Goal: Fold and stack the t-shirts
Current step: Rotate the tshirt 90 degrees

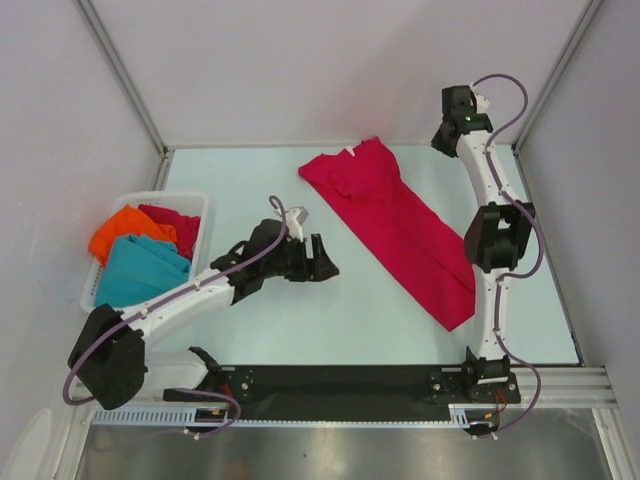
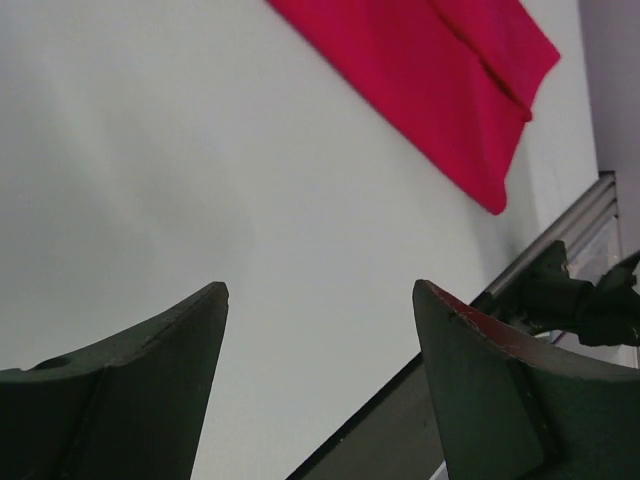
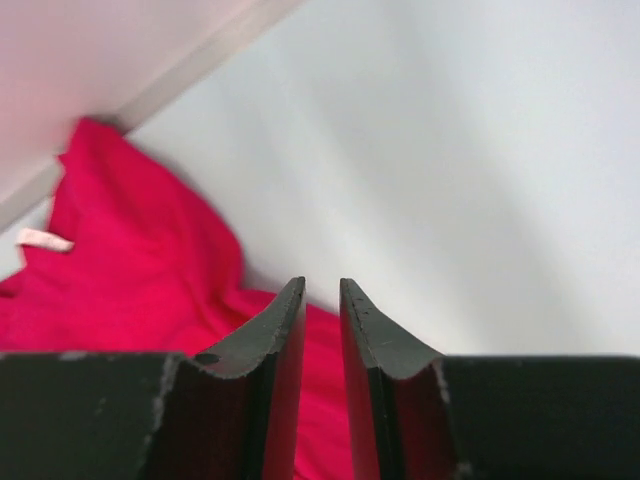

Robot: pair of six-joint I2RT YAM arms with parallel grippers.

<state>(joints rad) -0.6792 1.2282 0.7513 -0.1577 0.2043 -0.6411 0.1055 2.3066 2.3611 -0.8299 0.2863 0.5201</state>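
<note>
A crimson t-shirt lies folded into a long strip, diagonal across the middle right of the table. It also shows in the left wrist view and in the right wrist view, where its white neck label shows. An orange t-shirt, a teal t-shirt and a second crimson t-shirt lie bunched in the basket. My left gripper is open and empty over bare table, left of the strip. My right gripper is nearly shut and empty, raised by the shirt's far end.
A white slotted basket stands at the left edge of the table. Grey walls close in the back and both sides. A black rail with the arm bases runs along the near edge.
</note>
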